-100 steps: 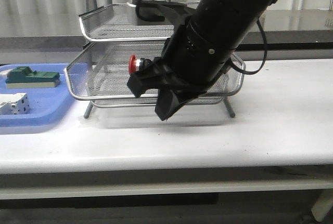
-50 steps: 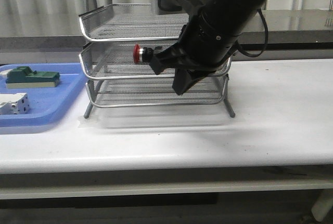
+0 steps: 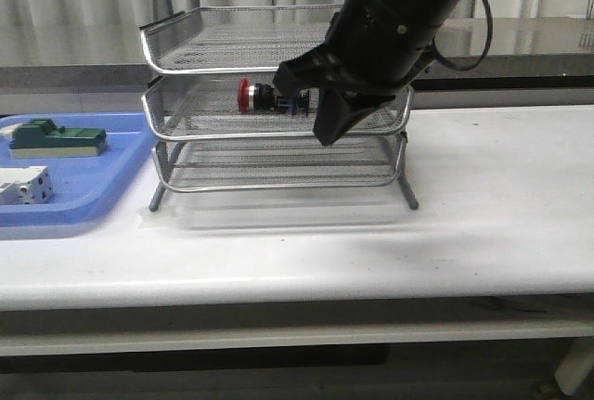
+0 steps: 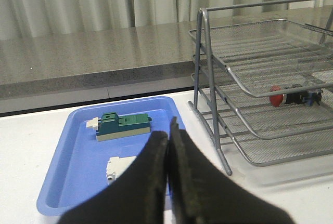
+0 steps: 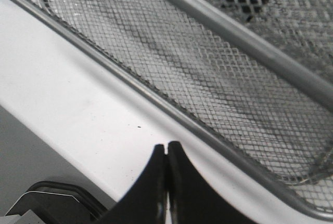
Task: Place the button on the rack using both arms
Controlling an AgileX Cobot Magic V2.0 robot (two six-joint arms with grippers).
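The button point(image 3: 263, 96) lies on its side in the middle tray of the silver wire rack point(image 3: 176, 64), red head to the left. My right gripper point(image 3: 327, 133) hangs just in front of that tray's front rim, right of the button, and holds nothing. In the right wrist view the right gripper point(image 5: 166, 150) is shut, with the rack's mesh point(image 5: 229, 31) and white tabletop beyond it. The left gripper point(image 4: 169, 131) is shut and empty above the blue tray point(image 4: 67, 182); from there the button point(image 4: 294, 97) shows inside the rack point(image 4: 199, 52). The left arm is out of the front view.
A blue tray point(image 3: 83, 205) sits left of the rack, holding a green block point(image 3: 56, 137) and a white boxy part point(image 3: 23, 185). The left wrist view shows the green block point(image 4: 124, 125) and the white part point(image 4: 118, 168) too. The bulky right arm hides the rack's right front.
The middle tray, pulled out a second ago, has slid back into the rack with the button in it. The right arm has risen and moved back with it.
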